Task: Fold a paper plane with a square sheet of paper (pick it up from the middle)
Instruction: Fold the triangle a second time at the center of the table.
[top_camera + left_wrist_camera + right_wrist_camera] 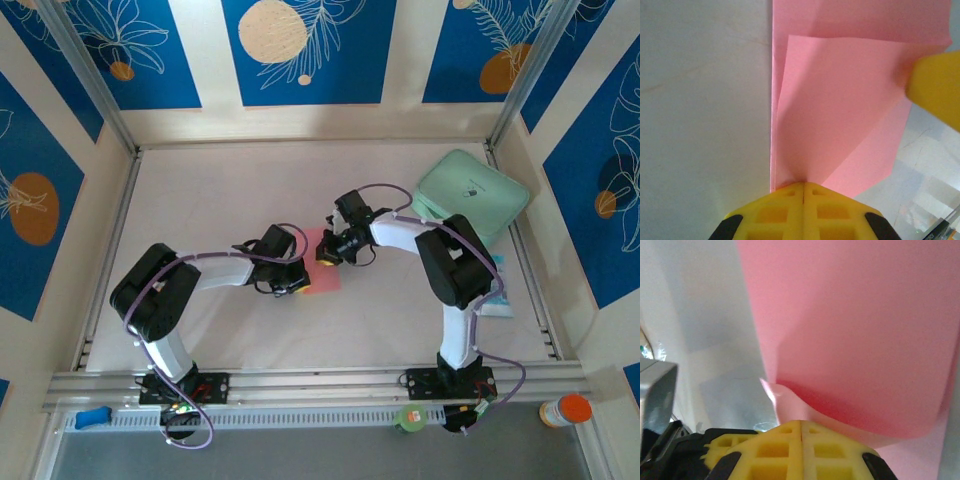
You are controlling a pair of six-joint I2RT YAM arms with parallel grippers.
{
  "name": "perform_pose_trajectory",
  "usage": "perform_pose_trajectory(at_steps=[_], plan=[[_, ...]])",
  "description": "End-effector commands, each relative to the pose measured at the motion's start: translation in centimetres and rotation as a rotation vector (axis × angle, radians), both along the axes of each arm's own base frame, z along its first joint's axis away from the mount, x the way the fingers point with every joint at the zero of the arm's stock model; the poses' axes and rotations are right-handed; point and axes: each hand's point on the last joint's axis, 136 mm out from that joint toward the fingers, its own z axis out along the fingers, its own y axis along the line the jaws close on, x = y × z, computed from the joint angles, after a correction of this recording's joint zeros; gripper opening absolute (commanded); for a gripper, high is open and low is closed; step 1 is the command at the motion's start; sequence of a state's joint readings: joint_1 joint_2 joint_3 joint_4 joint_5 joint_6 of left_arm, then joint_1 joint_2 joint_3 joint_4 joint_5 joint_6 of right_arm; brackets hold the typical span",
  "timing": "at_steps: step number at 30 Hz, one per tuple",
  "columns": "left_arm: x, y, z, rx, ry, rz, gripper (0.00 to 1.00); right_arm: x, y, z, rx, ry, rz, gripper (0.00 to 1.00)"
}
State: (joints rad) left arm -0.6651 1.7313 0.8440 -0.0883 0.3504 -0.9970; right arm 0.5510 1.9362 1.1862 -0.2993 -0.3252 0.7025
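The square sheet of paper [326, 276] is salmon pink and lies mid-table between my two grippers. In the left wrist view the sheet [850, 115] has a flap folded over it, and the flap narrows down to my left gripper [803, 184]. That gripper is shut, with its tips pressed on the sheet's near edge. The yellow finger [935, 90] of my right gripper touches the flap's right corner. In the right wrist view the paper [860, 330] curls up in a loop above my right gripper [801, 422], which is shut against it. From above, the left gripper [298, 283] and right gripper [328, 254] meet at the sheet.
A mint-green pad [470, 192] lies at the back right of the table. A blue-and-white packet [497, 292] sits by the right rail. An orange-capped bottle [566, 410] stands off the table at the front right. Walls enclose the table [220, 200] on three sides.
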Motion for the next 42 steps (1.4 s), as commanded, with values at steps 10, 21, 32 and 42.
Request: perform_pose_trajectory(at_steps=[10,21,32,42], plan=[[-2.1,1.8,-2.4,0.101,0.070,-0.010,0.02,-2.7,-0.5,-3.6,-0.068,0.073,0.026,0.01],[-3.0,1.2,-0.8,0.069,0.066,-0.120,0.06,-3.0,-4.2,-7.1,-0.237,0.176,-0.088,0.00],[-5.4,2.7,0.2,0.197,0.073,-0.295,0.06,-3.1,-4.9,-8.0,-0.276,0.216,-0.117,0.00],[-0.9,0.1,4.8,0.087,-0.142,-0.185,0.07,-2.9,-4.6,-7.7,-0.257,0.212,-0.115,0.00]])
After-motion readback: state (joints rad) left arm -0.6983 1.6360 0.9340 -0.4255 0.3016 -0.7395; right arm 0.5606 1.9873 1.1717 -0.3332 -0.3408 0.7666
